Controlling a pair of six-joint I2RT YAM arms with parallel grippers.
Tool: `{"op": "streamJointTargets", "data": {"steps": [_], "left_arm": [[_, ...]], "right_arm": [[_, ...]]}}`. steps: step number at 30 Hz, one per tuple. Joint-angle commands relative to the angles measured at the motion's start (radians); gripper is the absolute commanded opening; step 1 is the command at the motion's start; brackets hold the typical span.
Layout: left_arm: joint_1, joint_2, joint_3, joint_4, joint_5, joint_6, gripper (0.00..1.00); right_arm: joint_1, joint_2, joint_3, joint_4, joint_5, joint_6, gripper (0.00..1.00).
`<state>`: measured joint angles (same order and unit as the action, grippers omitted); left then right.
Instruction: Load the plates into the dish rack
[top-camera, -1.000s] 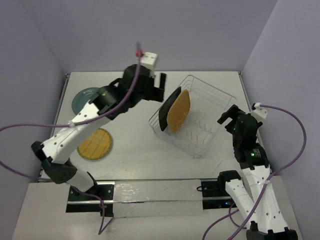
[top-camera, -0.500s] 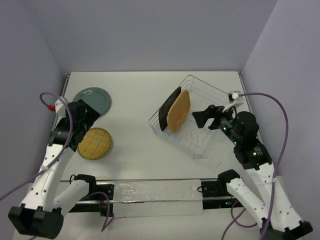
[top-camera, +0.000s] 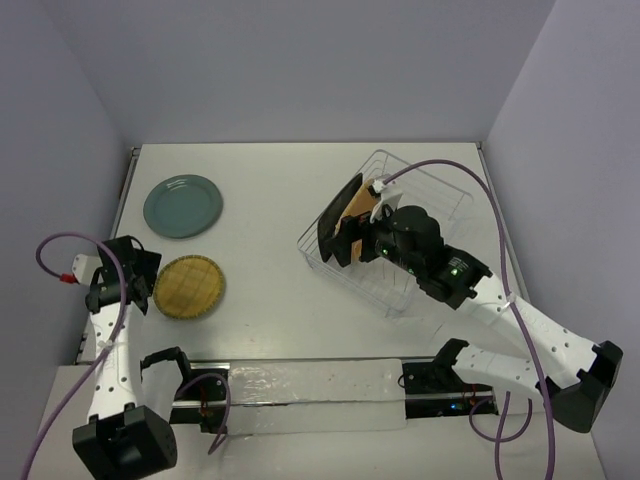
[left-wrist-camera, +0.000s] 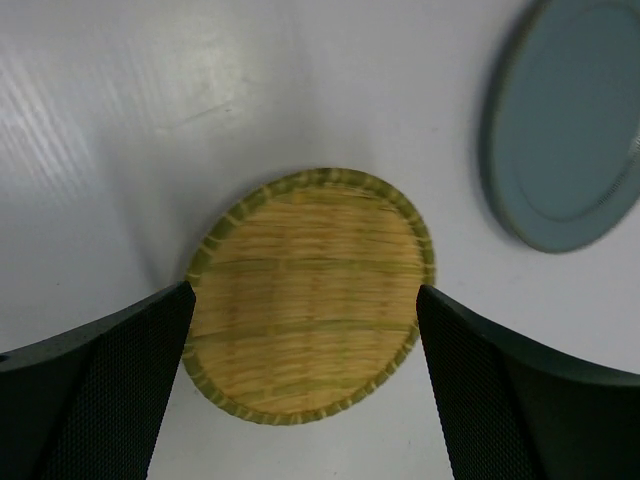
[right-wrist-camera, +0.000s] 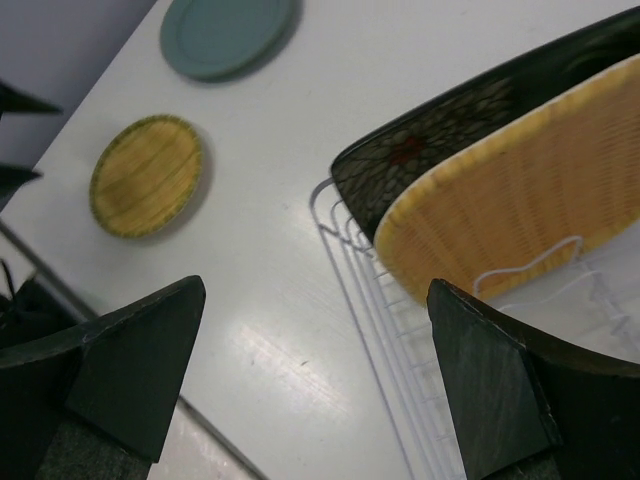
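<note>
Top view: since half a second ago the left arm has drawn back toward the near left edge, uncovering the teal plate (top-camera: 183, 206). The left tool (top-camera: 143, 283) now sits just beside the yellow plate (top-camera: 189, 287). The right arm has swung in over the dish rack (top-camera: 440, 190), and the right tool (top-camera: 350, 240) hides part of the tan plate (top-camera: 362, 200). There are four plates: two lie flat on the white tabletop (top-camera: 270, 220), while the tan one and the black plate (top-camera: 335, 215) stand on edge in the single rack. Pale lilac walls (top-camera: 300, 70) enclose the space.

Left wrist: the left tool (left-wrist-camera: 303, 291) is spread open and empty, its fingers (left-wrist-camera: 120, 370) flanking the yellow plate (left-wrist-camera: 310, 240). The teal plate (left-wrist-camera: 570, 130) lies at upper right.

Right wrist: the right tool (right-wrist-camera: 316, 288) gapes wide and holds nothing. The black plate (right-wrist-camera: 450, 120) and tan plate (right-wrist-camera: 520, 170) lean together in the dish rack (right-wrist-camera: 380, 330).
</note>
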<state>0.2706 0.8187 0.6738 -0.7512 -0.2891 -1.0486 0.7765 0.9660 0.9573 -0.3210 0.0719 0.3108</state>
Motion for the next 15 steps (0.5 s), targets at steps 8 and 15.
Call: {"op": "streamJointTargets", "data": {"steps": [8, 15], "left_arm": [[0.234, 0.183, -0.195, 0.204, 0.347, 0.006, 0.99], [0.233, 0.106, -0.254, 0.273, 0.339, 0.02, 0.99]], "right_arm": [[-0.081, -0.054, -0.013, 0.055, 0.171, -0.011, 1.0], [-0.188, -0.069, -0.037, 0.057, 0.118, 0.007, 1.0]]}}
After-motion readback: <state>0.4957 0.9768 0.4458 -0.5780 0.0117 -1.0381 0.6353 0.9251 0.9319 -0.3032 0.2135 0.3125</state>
